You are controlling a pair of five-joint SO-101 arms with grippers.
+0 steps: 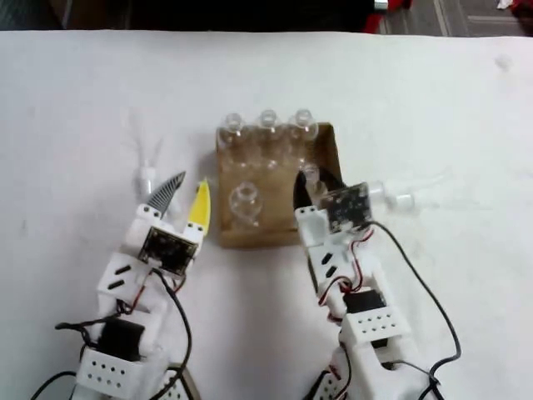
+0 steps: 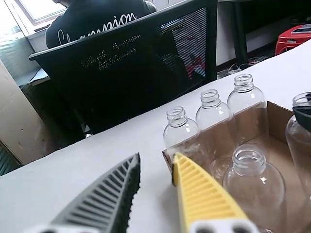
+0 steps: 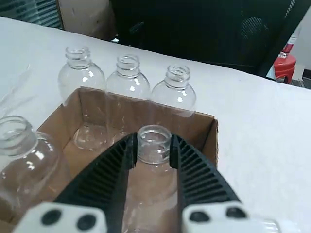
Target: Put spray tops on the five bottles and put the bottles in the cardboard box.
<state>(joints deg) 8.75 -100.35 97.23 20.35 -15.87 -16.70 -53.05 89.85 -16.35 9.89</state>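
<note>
Spray tops [image 1: 146,167] are seen lying on the white desk [image 1: 75,108] at the left. Near them, just beside the left wall of the box, the left hand [image 1: 185,198] is found, its grey and yellow fingers spread apart with nothing between them. In the middle the cardboard box [image 1: 250,237] is placed. Three bottles [image 1: 268,125] are lined up at its far wall and a fourth bottle [image 1: 244,200] stands nearer. At the right side of the box a fifth bottle [image 3: 154,141] is clamped by its neck between the black fingers of the right hand [image 1: 316,187]. Further spray tops [image 1: 408,198] lie on the desk to the right.
</note>
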